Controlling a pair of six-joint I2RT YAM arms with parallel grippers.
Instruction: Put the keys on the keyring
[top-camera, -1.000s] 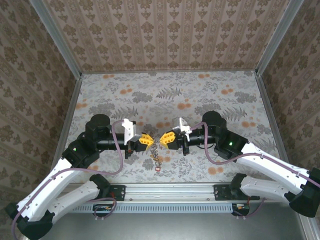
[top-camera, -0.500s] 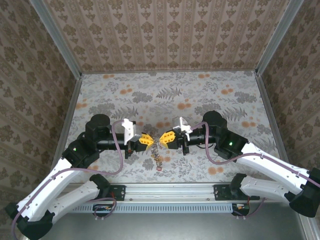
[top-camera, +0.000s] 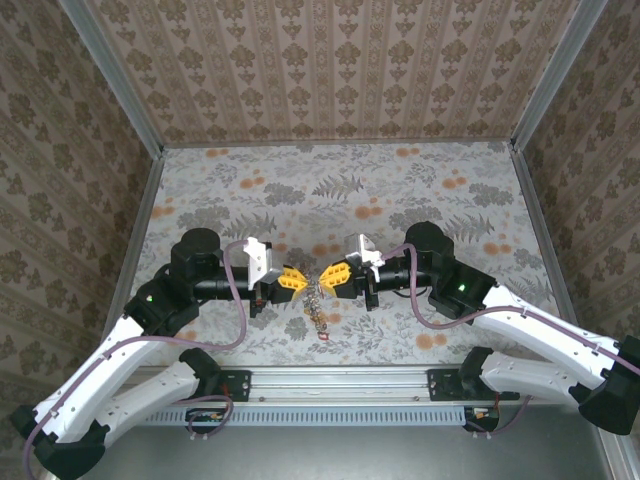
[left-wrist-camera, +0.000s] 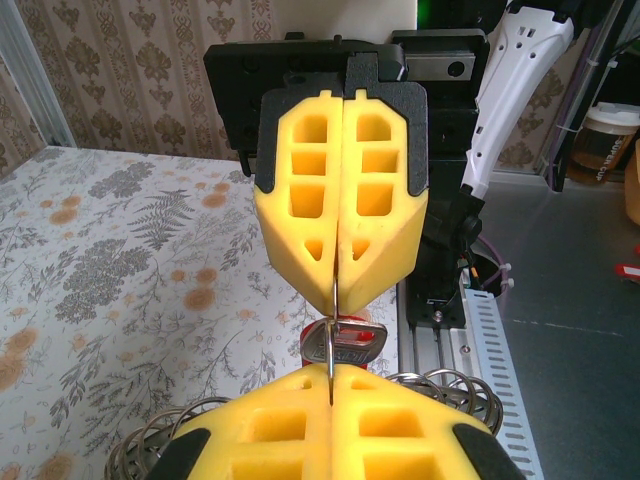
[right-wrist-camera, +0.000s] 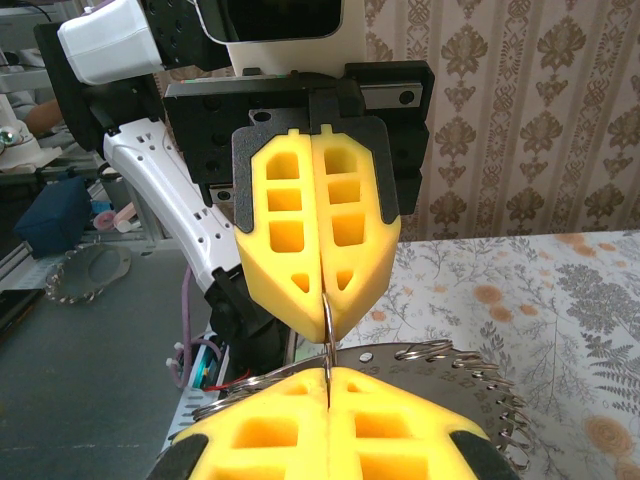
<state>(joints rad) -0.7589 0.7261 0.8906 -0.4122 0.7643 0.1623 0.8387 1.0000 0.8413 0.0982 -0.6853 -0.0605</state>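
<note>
I see both pairs of yellow foam fingers pressed fully together, tip facing tip. The left gripper (top-camera: 297, 280) and the right gripper (top-camera: 328, 278) each pinch the thin silvery wire keyring (left-wrist-camera: 333, 300). The wire runs straight from one pair of tips to the other. From the fingers its linked coils trail toward the arm bases, and the small red-headed metal key (top-camera: 325, 337) is at their end. The flower-print table (top-camera: 420, 190) lies open around the fingers, with the walls well apart.

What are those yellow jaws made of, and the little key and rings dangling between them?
The jaws of the right gripper look like matte yellow foam or soft plastic, with moulded hollow cells and no shine. The key looks like shiny silvery metal with a glossy red, probably plastic, head. The keyring seems to be thin metal, since its grey loops glint.
</note>
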